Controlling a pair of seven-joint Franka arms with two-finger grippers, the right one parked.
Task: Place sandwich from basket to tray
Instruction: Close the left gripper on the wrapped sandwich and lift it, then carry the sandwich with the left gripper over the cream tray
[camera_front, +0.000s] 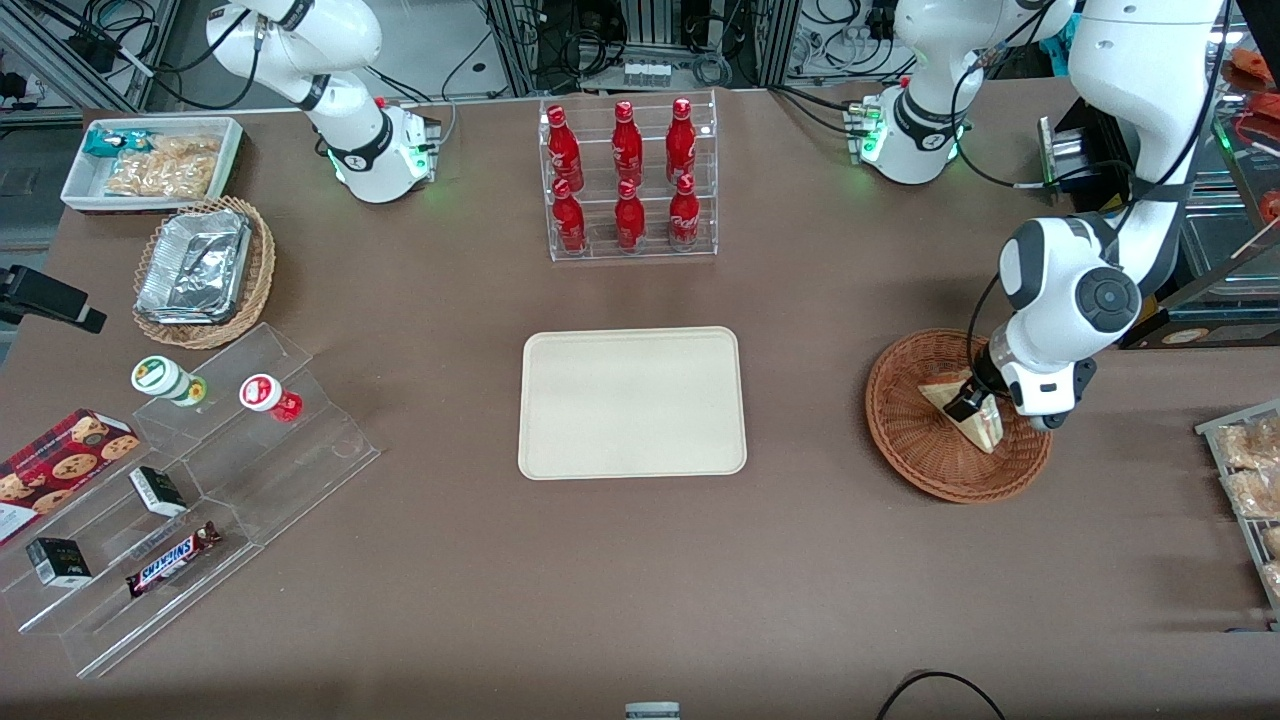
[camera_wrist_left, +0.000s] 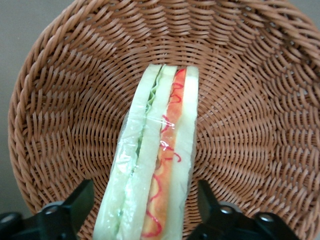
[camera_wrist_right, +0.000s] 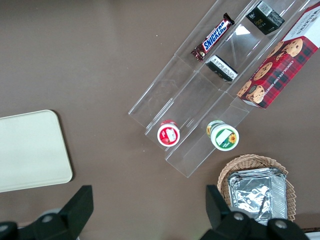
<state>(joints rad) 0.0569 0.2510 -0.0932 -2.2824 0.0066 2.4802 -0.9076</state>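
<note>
While the sandwich (camera_front: 975, 415) lies in the basket (camera_front: 905, 420), near the tabletop's edge at the working arm's end, the transfer has hardly begun. The gripper (camera_front: 972, 405) is coming down above the basket, and in the wrist view its fingers (camera_wrist_left: 75, 205) stand wide, one on each side of the wrapped wedge (camera_wrist_left: 155, 165) with a gap between each pad and the bread. Nothing is clamped yet. The judgement is that the closing, the lift, the carry and the release all remain to be done.

The tray (camera_front: 632, 402) sits bare at the middle of the tabletop, well apart from the basket, with open brown surface between the two. Nearer the arm bases than the tray stands a clear rack of red bottles (camera_front: 628, 180). Toward the parked arm's end are a stepped acrylic stand (camera_front: 200, 500) with small snacks and cups, a tan wicker basket of foil trays (camera_front: 203, 270), and a white bin of snacks (camera_front: 150, 160) by the corner. Cables and metal framing fill the room around the table.
</note>
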